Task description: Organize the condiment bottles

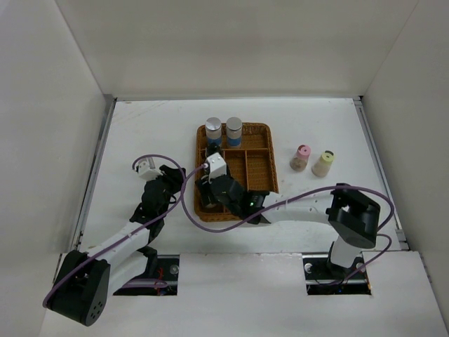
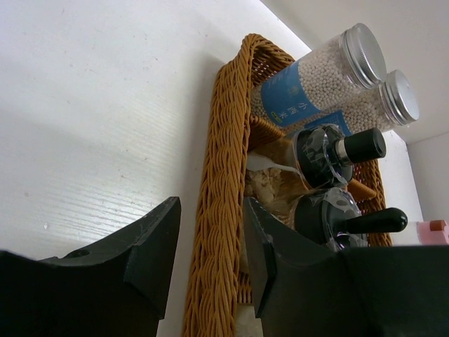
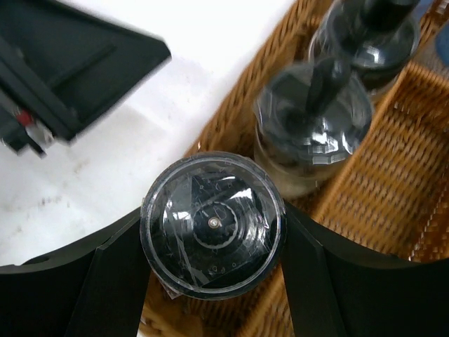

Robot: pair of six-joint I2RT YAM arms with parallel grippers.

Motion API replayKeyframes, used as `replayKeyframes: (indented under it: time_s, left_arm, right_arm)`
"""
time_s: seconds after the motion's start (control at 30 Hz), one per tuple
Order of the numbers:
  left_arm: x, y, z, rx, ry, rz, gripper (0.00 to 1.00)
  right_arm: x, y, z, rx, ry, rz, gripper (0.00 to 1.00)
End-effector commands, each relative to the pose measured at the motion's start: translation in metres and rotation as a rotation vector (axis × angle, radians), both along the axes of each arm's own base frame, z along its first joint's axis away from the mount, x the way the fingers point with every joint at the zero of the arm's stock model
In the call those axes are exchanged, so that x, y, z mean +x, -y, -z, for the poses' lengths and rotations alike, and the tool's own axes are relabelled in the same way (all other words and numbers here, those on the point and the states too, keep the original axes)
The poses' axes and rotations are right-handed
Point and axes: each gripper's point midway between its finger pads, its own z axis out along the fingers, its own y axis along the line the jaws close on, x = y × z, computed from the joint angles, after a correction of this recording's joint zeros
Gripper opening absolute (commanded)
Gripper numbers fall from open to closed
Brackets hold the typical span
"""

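Two tall silver-capped bottles with blue bands (image 1: 212, 130) (image 1: 233, 129) stand in the back left of the brown wicker tray (image 1: 256, 175). My right gripper (image 3: 212, 235) is shut on a black-capped bottle (image 3: 212, 223), held upright over the tray's left column next to its rim. Two more black-capped bottles (image 3: 312, 119) (image 3: 372, 35) stand behind it in that column. The pink-capped bottle (image 1: 301, 158) and yellow-capped bottle (image 1: 323, 163) stand on the table right of the tray. My left gripper (image 2: 210, 239) is open, its jaws over the table just left of the tray.
The right arm (image 1: 302, 209) reaches across the tray's front edge from the right. White walls enclose the table on three sides. The tray's middle and right compartments (image 1: 258, 172) hold nothing.
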Motion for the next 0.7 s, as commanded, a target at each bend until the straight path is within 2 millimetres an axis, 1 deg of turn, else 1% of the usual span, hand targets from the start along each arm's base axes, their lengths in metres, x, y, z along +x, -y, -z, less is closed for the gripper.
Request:
replayKeyframes:
  time_s: [0.0, 0.1, 0.17, 0.23, 0.33, 0.43, 0.53, 0.57, 0.6, 0.67]
  left_arm:
    - [0.003, 0.001, -0.014, -0.023, 0.056, -0.006, 0.39]
    - [0.004, -0.001, -0.012, -0.028, 0.051, -0.011, 0.39]
    - [0.004, 0.000, -0.013, -0.030, 0.055, -0.005, 0.39]
    - [0.004, 0.000, -0.014, -0.026, 0.060, -0.009, 0.39]
    - [0.004, -0.001, -0.012, -0.030, 0.052, -0.012, 0.39]
    - [0.004, 0.000, -0.014, -0.027, 0.059, -0.008, 0.39]
    - [0.004, -0.002, -0.012, -0.031, 0.051, -0.014, 0.39]
    - [0.004, -0.001, -0.012, -0.032, 0.052, -0.012, 0.39]
    - [0.004, -0.001, -0.013, -0.033, 0.056, -0.009, 0.39]
    - [0.004, 0.001, -0.016, -0.031, 0.064, -0.007, 0.39]
  right_arm:
    - [0.009, -0.013, -0.044, 0.105, 0.114, 0.032, 0.65]
    - [0.010, -0.010, -0.044, 0.074, 0.142, 0.040, 0.75]
    - [0.008, -0.009, -0.043, 0.063, 0.147, 0.033, 0.83]
    - [0.004, -0.006, -0.046, 0.071, 0.147, 0.030, 0.89]
    - [-0.002, -0.001, -0.056, 0.106, 0.141, 0.020, 0.94]
    - [-0.009, 0.008, -0.070, 0.142, 0.140, 0.006, 0.95]
    - [-0.016, 0.024, -0.082, 0.193, 0.129, 0.008, 0.92]
    - [-0.016, 0.031, -0.084, 0.207, 0.123, 0.008, 0.90]
    - [-0.011, 0.041, -0.084, 0.215, 0.120, 0.022, 0.87]
    - [-0.001, 0.062, -0.086, 0.246, 0.110, 0.065, 0.78]
